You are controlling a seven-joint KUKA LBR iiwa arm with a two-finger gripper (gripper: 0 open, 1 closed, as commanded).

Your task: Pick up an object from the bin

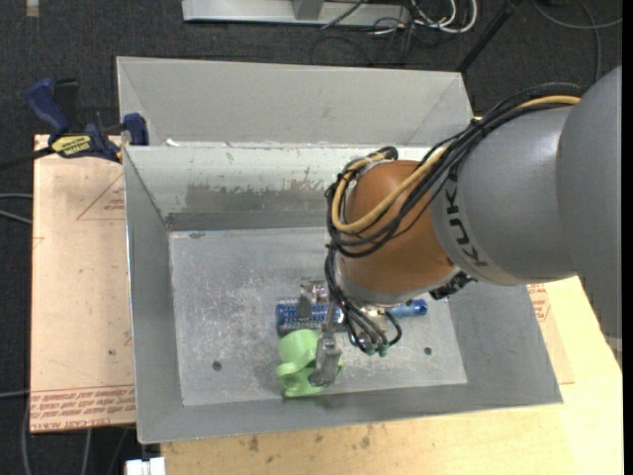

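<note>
Grey metal forms the bin [198, 295], and a few small things lie near the middle of its floor. A pale green lump [297, 364], soft-looking and rounded, sits toward the near side, a little left of centre. The arm [534, 206] reaches in from the right, with its orange cover [391, 231] and looped cables [341, 201] hanging over the floor. The jaws point down at the right edge of the green lump, touching it or just beside it. Whether they are apart, together or clamped on it cannot be told. On the far side of the lump lies a blue thing [294, 314]. Another blue piece [410, 309] shows to the right, under the cover.
</note>
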